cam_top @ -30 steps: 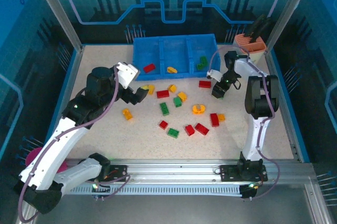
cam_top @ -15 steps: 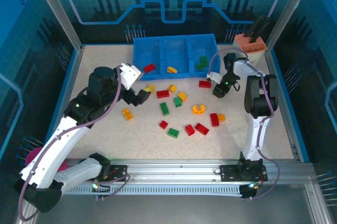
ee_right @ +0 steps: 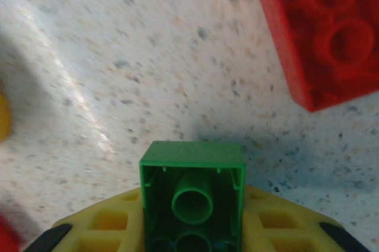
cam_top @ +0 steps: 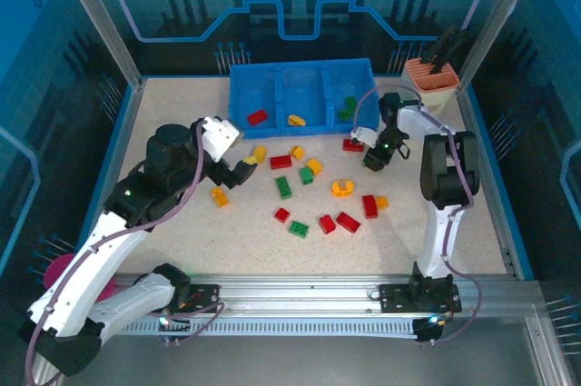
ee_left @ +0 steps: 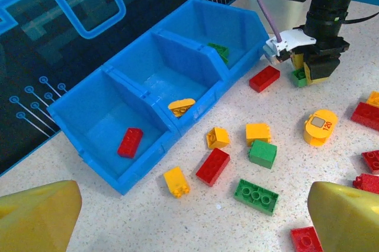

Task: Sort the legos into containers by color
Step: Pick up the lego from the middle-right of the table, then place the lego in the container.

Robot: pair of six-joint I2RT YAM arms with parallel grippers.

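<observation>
— While I go from the near edge outward, which parts are hard to read?
— At the near left, the pink cup (cam_top: pixel 54 270) is half hidden behind the left arm. Further in, the left gripper (cam_top: pixel 241 166) hovers over the bench (cam_top: pixel 236 241) with its fingers (ee_left: pixel 35 219) wide apart and nothing between them. In its wrist view only the two yellow tips show, cut by the lower edge.
— And the loose legos?
— Red, green and yellow-orange bricks lie scattered in the middle of the bench, with the orange ring piece (cam_top: pixel 342 188) among them. Some red ones at the right edge of the left wrist view are cut off.
— What about the right gripper?
— The right gripper (cam_top: pixel 374 159) has its fingers (ee_right: pixel 106 222) narrow on a green brick (ee_right: pixel 192 195). We see the hollow underside of it; its lower part and the fingers are cut by the frame. Whether it touches the bench, I cannot tell. A loose red brick (ee_right: pixel 320 32) lies just beside, also cut off. One yellow blur at the left edge I cannot name.
— And far back?
— The blue tray (ee_left: pixel 148 160) holds one red piece (ee_left: pixel 129 142) in its left compartment and a yellow-orange piece (ee_left: pixel 181 107) in the middle. The green pieces (ee_left: pixel 218 51) in the right one are partly hidden by the wall, so I cannot count them. The beige holder (cam_top: pixel 431 77) stands at the far right corner.
</observation>
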